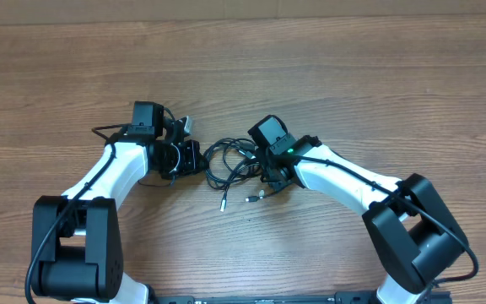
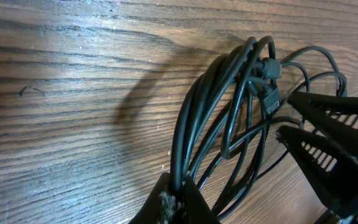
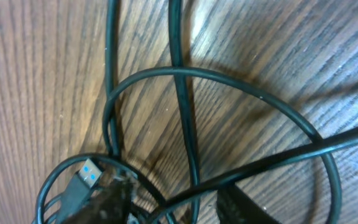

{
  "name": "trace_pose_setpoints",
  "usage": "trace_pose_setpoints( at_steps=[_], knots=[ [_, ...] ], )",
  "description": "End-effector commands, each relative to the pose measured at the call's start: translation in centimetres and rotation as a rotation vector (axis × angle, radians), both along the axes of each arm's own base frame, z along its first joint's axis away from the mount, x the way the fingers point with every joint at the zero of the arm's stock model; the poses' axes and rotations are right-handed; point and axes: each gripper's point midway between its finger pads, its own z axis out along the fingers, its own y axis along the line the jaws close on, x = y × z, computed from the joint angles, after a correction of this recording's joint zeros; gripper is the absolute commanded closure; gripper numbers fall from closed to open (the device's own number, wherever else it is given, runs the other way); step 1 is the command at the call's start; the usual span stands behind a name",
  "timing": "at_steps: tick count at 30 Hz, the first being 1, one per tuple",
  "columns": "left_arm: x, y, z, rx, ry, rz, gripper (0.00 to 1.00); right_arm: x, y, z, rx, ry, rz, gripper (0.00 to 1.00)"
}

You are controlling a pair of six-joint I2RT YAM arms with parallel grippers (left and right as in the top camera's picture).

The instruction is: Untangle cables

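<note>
A knot of thin black rubbery cables (image 1: 229,165) lies in the middle of the brown wood-grain surface (image 1: 353,76), hemmed in from both sides. The left end effector (image 1: 196,159) is pressed together on several strands at the left edge of the bundle. The right end effector (image 1: 265,175), at the right edge, stands with its fingers (image 2: 340,115) apart; loops cross between them, but none looks pinched.

The risk, seen from the room, is that the left side grips many strands at once. A pull to the left would likely drag the whole coil rather than free 1 cord, and could cinch the crossings tighter. If the right side closes where it is, it may trap 2 overlapping loops together. It could also bite the dark USB plug with the blue insert (image 3: 83,179), which lies just beside 1 finger. The loose silver-tipped plug ends (image 1: 224,203) on the near side could snag in a loop once the bundle shifts.
</note>
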Motion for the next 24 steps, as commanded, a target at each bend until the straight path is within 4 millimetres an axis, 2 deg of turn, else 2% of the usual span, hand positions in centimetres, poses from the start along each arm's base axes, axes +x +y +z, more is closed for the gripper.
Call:
trace_pose_setpoints(
  at_steps=[1,8,9,10,11,18,21,24],
  knots=[
    [0.5,0.0,0.2,-0.011,0.002,0.013,0.94,0.2,-0.2,-0.4,-0.012,-0.009,-0.013,0.63],
    [0.5,0.0,0.2,-0.011,0.002,0.013,0.95,0.2,-0.2,-0.4,-0.013,-0.011,-0.006,0.74],
    [0.5,0.0,0.2,-0.011,0.002,0.013,0.95,0.2,-0.2,-0.4,-0.014,-0.010,-0.006,0.77],
    [0.5,0.0,0.2,-0.011,0.002,0.013,0.94,0.1,-0.3,-0.4,-0.017,-0.007,-0.004,0.90],
    [0.5,0.0,0.2,-0.011,0.002,0.013,0.94,0.0,-0.4,-0.5,-0.022,-0.004,0.003,0.96],
    [0.5,0.0,0.2,-0.011,0.002,0.013,0.94,0.3,0.2,0.3,0.007,-0.013,0.097,0.96],
    [0.5,0.0,0.2,-0.011,0.002,0.013,0.94,1.2,0.8,2.1,0.068,-0.060,0.177,0.96],
    [0.5,0.0,0.2,-0.011,0.001,0.013,0.94,2.7,2.1,4.9,0.151,-0.164,0.295,0.96]
  ],
)
